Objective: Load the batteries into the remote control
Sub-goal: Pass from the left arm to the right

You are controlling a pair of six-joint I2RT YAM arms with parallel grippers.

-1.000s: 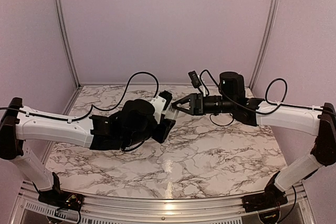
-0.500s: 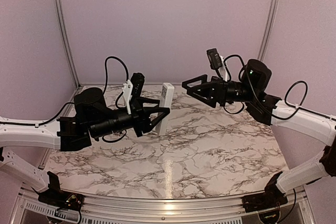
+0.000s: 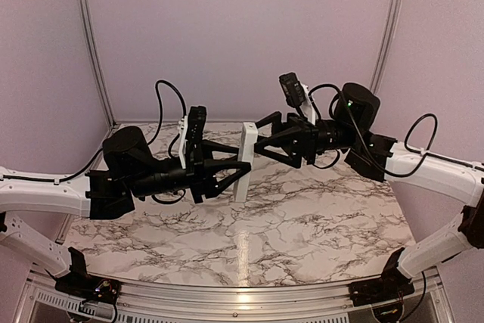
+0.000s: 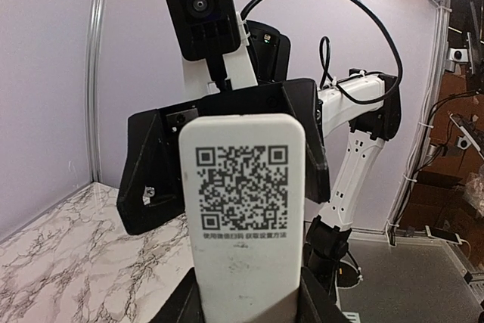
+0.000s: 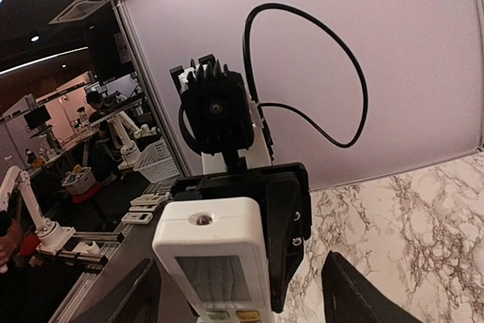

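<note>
Remote control (image 3: 244,160) stands upright in the air above the marbled desk (image 3: 302,217), near its middle, pinched at its lower part by the left claw (image 3: 243,169). The left wrist view shows its plain white back with a square code sticker and a line of small print under it; whether a battery slot is open cannot be told, as the lower part is hidden between the dark fingers (image 4: 189,304). The right wrist view shows the front: a small screen with buttons just below it.

The right claw (image 3: 259,138) is spread wide, pointing at the upper part of the remote from the other side. Its fingers (image 5: 363,300) stand to either side of the white body; no contact shows on the right side, and the left side is too close to tell.

The two claws face each other, with only the remote between them. Black cables loop above both wrists.
</note>
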